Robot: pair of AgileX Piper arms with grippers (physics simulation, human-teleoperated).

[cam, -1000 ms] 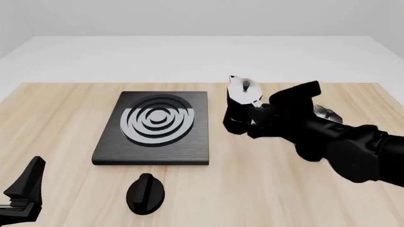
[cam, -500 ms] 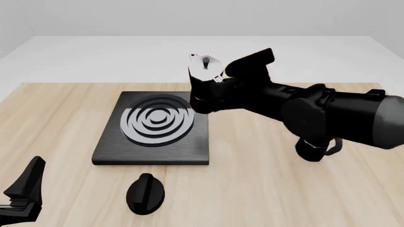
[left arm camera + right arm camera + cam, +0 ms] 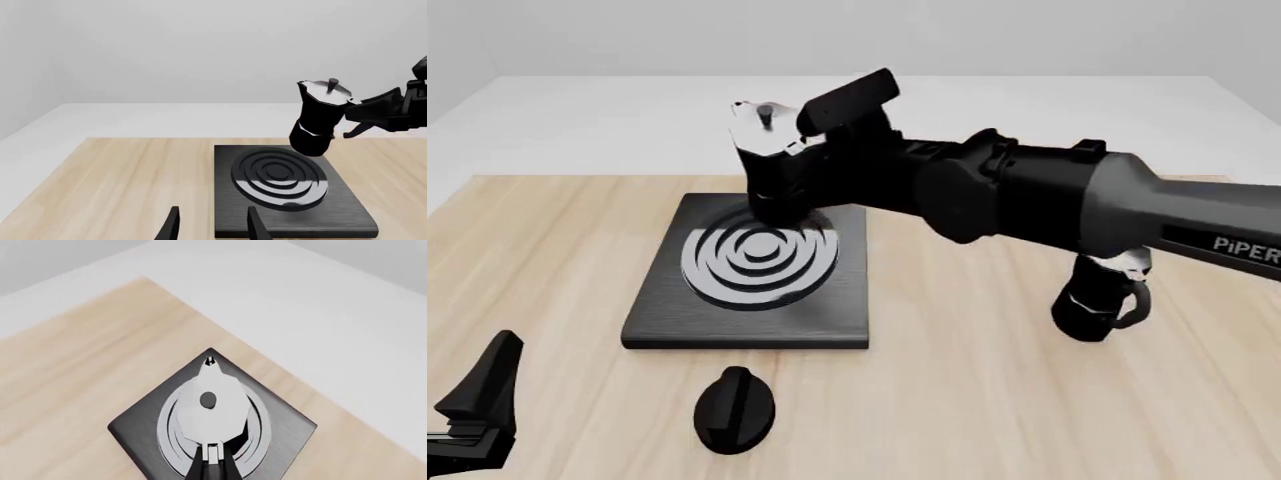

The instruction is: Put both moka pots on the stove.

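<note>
Right hand [image 3: 807, 150] grips the handle of one moka pot [image 3: 770, 165], holding it in the air above the far part of the stove [image 3: 747, 318]. The pot is clear of the slab; the left wrist view shows a gap between the pot base [image 3: 311, 145] and the stove top, and the pot leans slightly. From the right wrist view the silvery lid [image 3: 208, 412] with its small dark knob sits over the concentric rings [image 3: 248, 442], and the handle runs back between the hand's fingers.

Second moka pot [image 3: 1101, 295] stands on the tabletop [image 3: 988, 400] to the right, well apart from the stove, partly hidden behind the right arm. Only its lower body and handle show.

Stove lies flat on the tabletop left of centre, silvery-white rings on top. Black oval knob [image 3: 734, 408] sits on the tabletop just in front of the stove's near edge, not touching it.

Left hand [image 3: 474, 410] is low at the near left corner, away from everything; in the left wrist view its two fingertips [image 3: 172, 225] stand apart with nothing between them, so it is unclenched and empty.

Readable writing: white "PiPER" on the right arm [image 3: 1244, 245] at the frame's right edge. No other labels legible.
</note>
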